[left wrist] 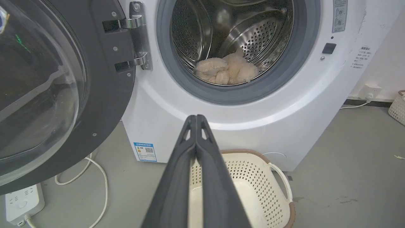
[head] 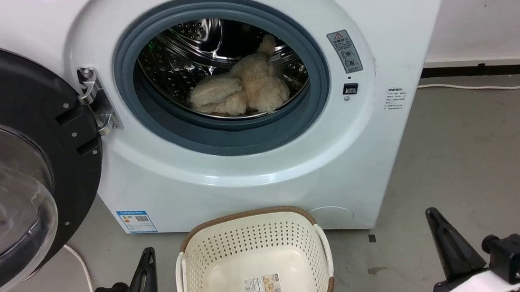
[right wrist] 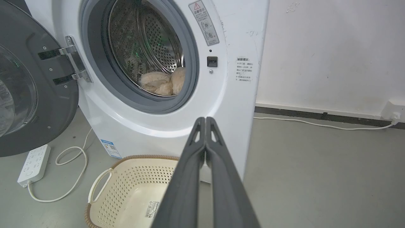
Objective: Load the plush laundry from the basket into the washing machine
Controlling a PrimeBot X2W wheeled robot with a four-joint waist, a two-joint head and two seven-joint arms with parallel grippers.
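The beige plush laundry point(head: 245, 92) lies inside the steel drum of the white washing machine point(head: 224, 168), whose black-framed glass door point(head: 9, 165) hangs open to the left. On the floor before the washer stands the cream basket point(head: 214, 269), holding nothing but its bottom sticker. My left gripper point(head: 147, 253) is shut with nothing in it, low left of the basket. My right gripper point(head: 431, 213) is shut on nothing, low to the basket's right. The wrist views show the plush point(left wrist: 226, 71) point(right wrist: 163, 83) in the drum beyond each pair of closed fingers.
A white power strip point(left wrist: 20, 202) and looping white cable point(left wrist: 95, 177) lie on the grey floor under the open door. Another cable point(right wrist: 316, 125) runs along the wall to the right. A white basket's edge point(left wrist: 398, 109) shows at far right.
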